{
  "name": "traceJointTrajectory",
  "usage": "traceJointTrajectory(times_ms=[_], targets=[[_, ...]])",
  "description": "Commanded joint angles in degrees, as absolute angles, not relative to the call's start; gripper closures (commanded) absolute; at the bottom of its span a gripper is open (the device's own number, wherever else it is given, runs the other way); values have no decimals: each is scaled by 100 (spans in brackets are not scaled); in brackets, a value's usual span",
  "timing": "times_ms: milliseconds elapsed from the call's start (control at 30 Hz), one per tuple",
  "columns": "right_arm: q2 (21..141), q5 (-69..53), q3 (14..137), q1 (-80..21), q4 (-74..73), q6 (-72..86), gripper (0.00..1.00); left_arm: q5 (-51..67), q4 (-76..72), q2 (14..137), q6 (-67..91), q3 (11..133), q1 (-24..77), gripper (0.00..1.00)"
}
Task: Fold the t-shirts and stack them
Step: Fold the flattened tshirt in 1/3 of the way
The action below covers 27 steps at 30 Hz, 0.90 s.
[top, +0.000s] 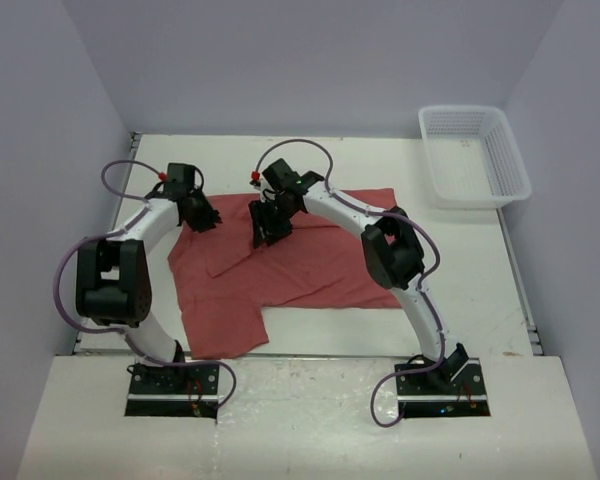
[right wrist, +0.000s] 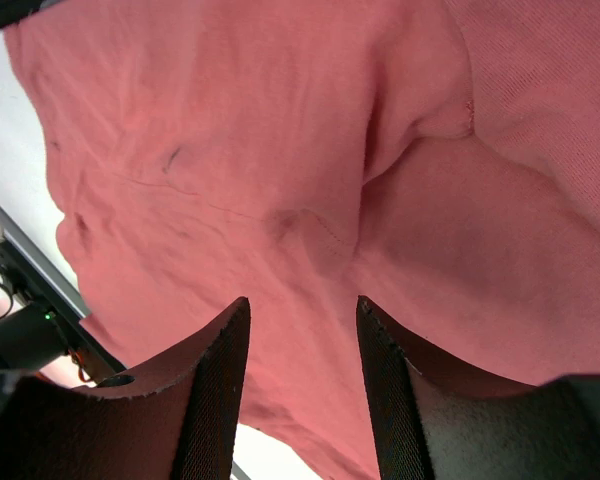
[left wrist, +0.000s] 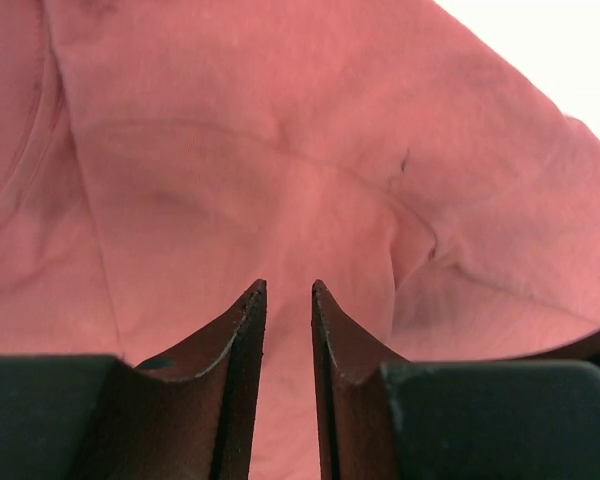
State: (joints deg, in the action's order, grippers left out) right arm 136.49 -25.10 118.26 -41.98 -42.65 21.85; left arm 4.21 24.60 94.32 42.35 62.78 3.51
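One brick-red t-shirt (top: pixel 300 265) lies spread and wrinkled on the white table, with a sleeve or corner hanging toward the near left. My left gripper (top: pixel 202 215) hovers over its far left edge. In the left wrist view the gripper (left wrist: pixel 289 288) has its jaws only narrowly apart, with nothing between them and the t-shirt (left wrist: pixel 280 150) beneath. My right gripper (top: pixel 268 230) is over the shirt's far middle. In the right wrist view it (right wrist: pixel 303 305) is open and empty above a fold of the t-shirt (right wrist: pixel 280 150).
A white plastic mesh basket (top: pixel 477 201) stands at the table's far right corner. Bare white table (top: pixel 460 290) lies to the right of the shirt. Both arm bases sit at the near edge. Grey walls surround the table.
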Motion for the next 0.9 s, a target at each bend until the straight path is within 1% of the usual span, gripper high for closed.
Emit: traceJointTrajectory(times_ms=[0,300,433,567,700,767,833,867], targets=[[13763,-2567,11997,-4192,-4280,2232,52,378,2180,9842,4131,6679,343,75],[14080,-2680,12287,-4149,-4351,2294,52,431,2197,10608,4026,7303,176,74],[14238,-2804,12454,-4157,-4342,2373,55,290,2224,10705,3955,7435,71,74],[14273,-2839,12472,-4157,-4316,2417,65,298,2267,10898,3894,7541,0,74],[14291,-2821,12533,-4157,-4333,2434,71,395,2355,11311,3867,7716,-184,74],[14291,-2821,12568,-4157,-4368,2435,78,422,2320,11434,3867,7725,-202,74],[14282,-2804,12560,-4157,-4368,2443,82,431,2356,11505,3876,7761,-237,74],[14265,-2812,12568,-4157,-4368,2443,89,431,2338,11522,3876,7752,-246,74]])
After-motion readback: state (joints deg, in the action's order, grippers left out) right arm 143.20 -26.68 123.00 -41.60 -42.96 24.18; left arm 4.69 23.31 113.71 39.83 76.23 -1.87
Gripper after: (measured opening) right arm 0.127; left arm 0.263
